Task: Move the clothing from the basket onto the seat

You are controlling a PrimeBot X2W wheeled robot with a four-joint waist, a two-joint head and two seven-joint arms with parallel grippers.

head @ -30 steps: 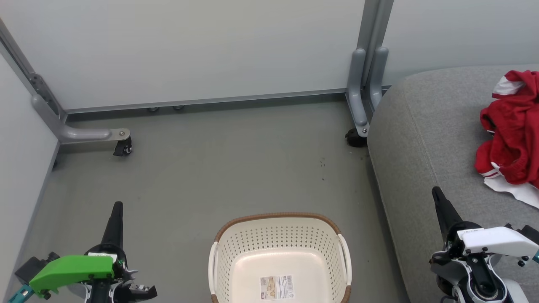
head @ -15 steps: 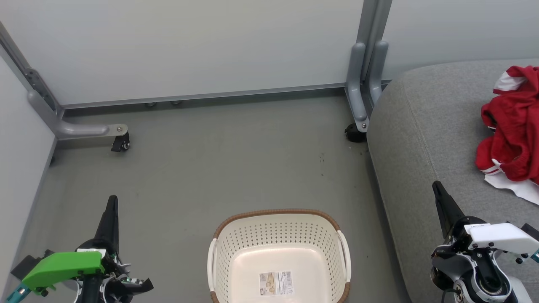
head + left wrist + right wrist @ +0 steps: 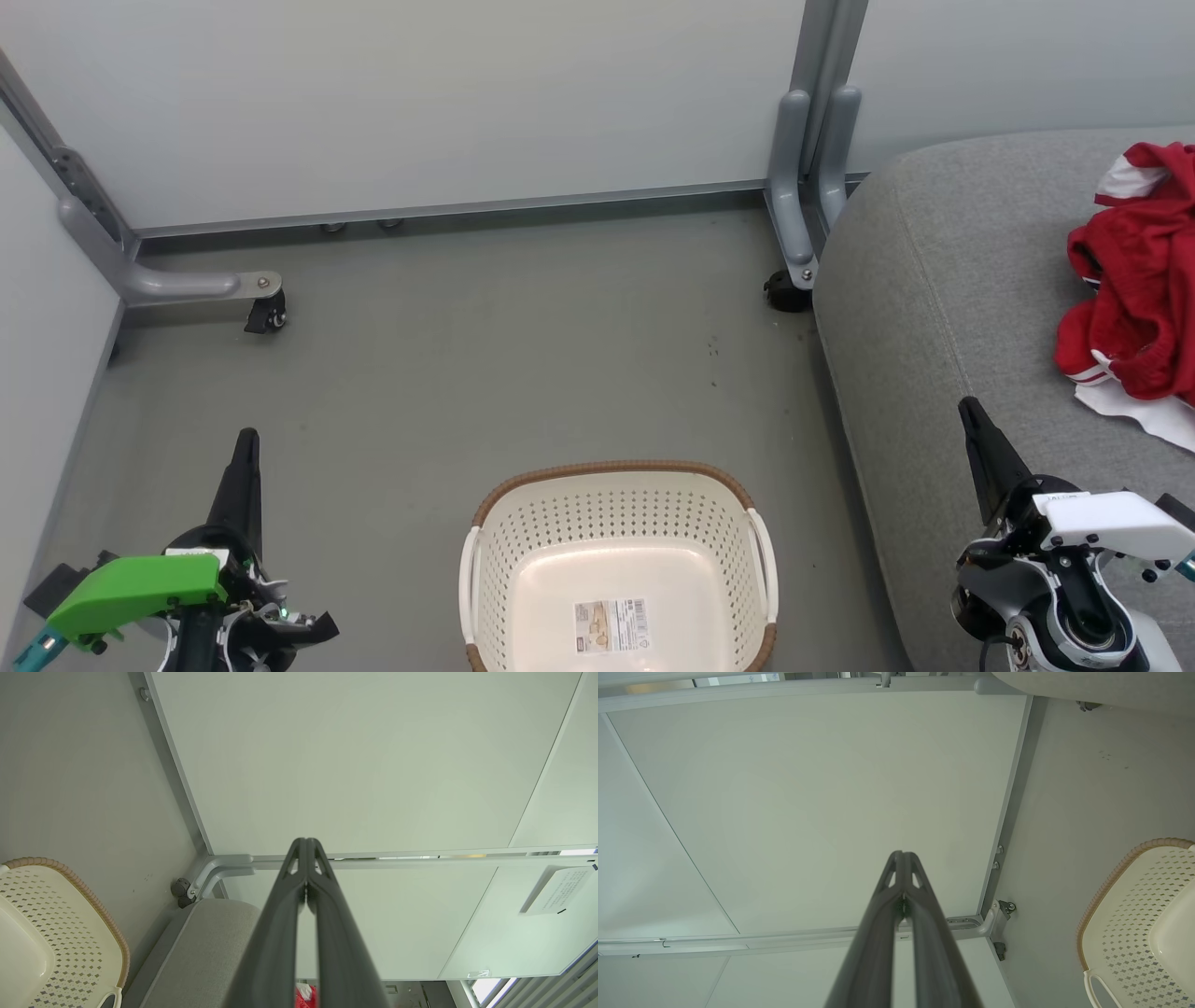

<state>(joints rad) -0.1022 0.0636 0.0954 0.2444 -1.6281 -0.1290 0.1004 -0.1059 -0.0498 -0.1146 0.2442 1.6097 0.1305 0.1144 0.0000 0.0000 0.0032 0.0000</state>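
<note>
Grey partition panels (image 3: 420, 103) stand on the far side of the basket, with bare grey floor (image 3: 523, 373) between the two. The seat (image 3: 943, 308) lies to the basket's right, its long side edge near the basket's right handle but not touching it. The basket (image 3: 607, 511) sits on the floor at the near edge of the head view, upright. Its bottom is bare as far as it shows, and its nearest part is cut off by the frame edge. The clothing (image 3: 1134, 308), a crumpled red heap with white trim, lies on the seat well apart from the basket, to its right and farther off. The left gripper (image 3: 247, 446) hangs left of the basket and the right gripper (image 3: 971, 418) right of it, over the seat's near edge. Each has its jaws pressed fully together on nothing, fingers pointing away from the robot. A paper label (image 3: 613, 627) lies flat on the basket's bottom. Judgement: the transfer looks done and this is the closing, parked stage. The next move calls for no grasp, only a check that nothing lies in the basket's hidden near part, with the arms kept clear of the heap.
</note>
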